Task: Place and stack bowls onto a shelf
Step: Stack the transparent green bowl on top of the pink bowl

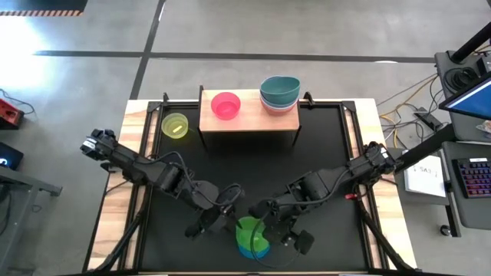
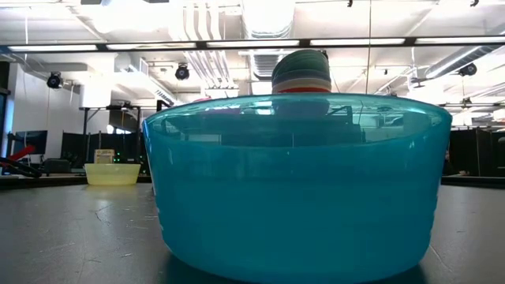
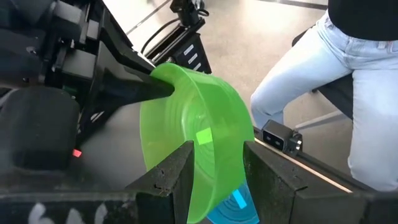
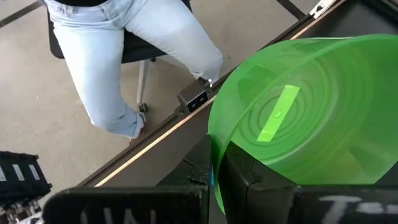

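Both sets of fingers meet on one thing: the right gripper [image 4: 217, 180] has its fingers pinched tight on the rim of a green round translucent plastic bowl [image 1: 249, 228], one finger inside the wall and one outside. The left gripper [image 3: 217, 168] has its fingers set across the opposite rim, fairly wide with the wall between them, though whether they press it I cannot tell. The green bowl is tipped on edge above a bright blue plastic bowl [image 1: 259, 249] at the near middle of the black table [image 1: 322, 146].

This looks like a handover or a joint lift of the green bowl, ahead of carrying it to the shelf. Next, one arm must let go cleanly so the other can carry it.

The pale wooden shelf [image 1: 247, 121] on black legs stands at the far side, bearing a magenta bowl [image 1: 225, 104] and a stack topped by a teal bowl [image 1: 279, 90]. A yellow-green bowl [image 1: 175, 125] sits on the table beside it. The bowls are smooth, thin-walled and glossy, and the green one has ringed ridges and a label on its base.
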Robot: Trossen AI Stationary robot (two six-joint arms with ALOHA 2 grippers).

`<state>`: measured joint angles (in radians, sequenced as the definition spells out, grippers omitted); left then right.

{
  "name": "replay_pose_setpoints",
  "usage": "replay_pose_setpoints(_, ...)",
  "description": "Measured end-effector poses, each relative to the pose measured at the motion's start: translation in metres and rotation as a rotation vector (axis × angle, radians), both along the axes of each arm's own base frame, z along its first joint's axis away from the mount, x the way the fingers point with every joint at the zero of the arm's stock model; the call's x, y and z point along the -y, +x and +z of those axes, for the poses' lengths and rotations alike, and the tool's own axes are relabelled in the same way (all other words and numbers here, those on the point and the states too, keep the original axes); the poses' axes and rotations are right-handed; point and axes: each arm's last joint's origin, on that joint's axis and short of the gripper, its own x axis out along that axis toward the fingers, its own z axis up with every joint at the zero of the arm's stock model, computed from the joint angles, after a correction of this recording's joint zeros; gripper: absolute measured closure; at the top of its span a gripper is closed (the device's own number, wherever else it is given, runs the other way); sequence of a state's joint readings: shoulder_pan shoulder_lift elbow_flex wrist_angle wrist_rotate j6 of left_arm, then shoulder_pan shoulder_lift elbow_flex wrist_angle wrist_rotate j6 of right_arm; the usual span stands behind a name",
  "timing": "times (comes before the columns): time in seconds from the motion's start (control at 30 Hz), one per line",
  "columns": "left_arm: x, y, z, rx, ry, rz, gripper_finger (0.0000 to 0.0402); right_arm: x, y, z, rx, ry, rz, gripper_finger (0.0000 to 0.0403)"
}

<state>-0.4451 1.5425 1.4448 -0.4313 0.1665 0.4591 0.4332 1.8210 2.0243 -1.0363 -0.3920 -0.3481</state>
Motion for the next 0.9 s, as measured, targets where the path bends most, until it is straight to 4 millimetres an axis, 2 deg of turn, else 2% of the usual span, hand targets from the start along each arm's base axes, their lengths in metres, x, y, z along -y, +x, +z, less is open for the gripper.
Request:
replay_pose_setpoints(0.2,0.001,0.0,0.001,0.011,-0.01,-0.008,0.028,0.0,0.0,0.001,0.022,-0.013,0.025,0.0394)
replay_pose_setpoints(0.47,-0.001,-0.004,0.014,0.083,-0.044,-0.013,0.0289,0.003,-0.003,0.023,0.109,-0.021,0.032,0.0394)
replay_pose_setpoints(0.7,0.0,-0.006,0.013,0.051,-0.071,-0.083,0.0343,0.01,-0.003,0.034,0.183,-0.103,-0.031,0.0394)
replay_pose_setpoints(0.83,0.001,-0.005,0.01,0.025,-0.078,-0.115,0.0386,0.015,-0.001,0.037,0.192,-0.102,-0.037,0.0393)
replay_pose_setpoints(0.9,0.001,-0.004,0.009,0.024,-0.075,-0.116,0.0395,0.015,0.0,0.037,0.196,-0.098,-0.039,0.0393)
